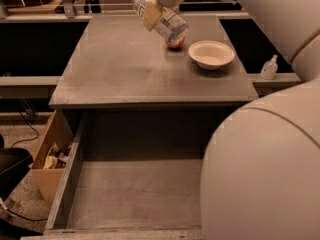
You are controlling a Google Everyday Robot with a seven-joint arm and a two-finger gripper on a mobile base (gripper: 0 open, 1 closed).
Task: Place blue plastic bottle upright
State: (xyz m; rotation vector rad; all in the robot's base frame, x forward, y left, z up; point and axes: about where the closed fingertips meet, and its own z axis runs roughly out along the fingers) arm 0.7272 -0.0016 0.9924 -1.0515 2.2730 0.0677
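The blue plastic bottle (pixel 159 15) is a clear bluish bottle with a white cap and a pale label. It hangs tilted in the air above the far part of the grey table (pixel 125 69), cap toward the upper left. My gripper (pixel 156 11) is shut on the bottle around its middle, coming down from the top of the view. An orange ball (pixel 175 43) lies on the table just under the bottle's base and is partly hidden by it.
A white bowl (pixel 211 54) stands on the table to the right of the ball. A small clear pump bottle (pixel 269 68) stands on a ledge at the right. An open drawer (pixel 135 194) lies below the table's front edge. My arm fills the right side.
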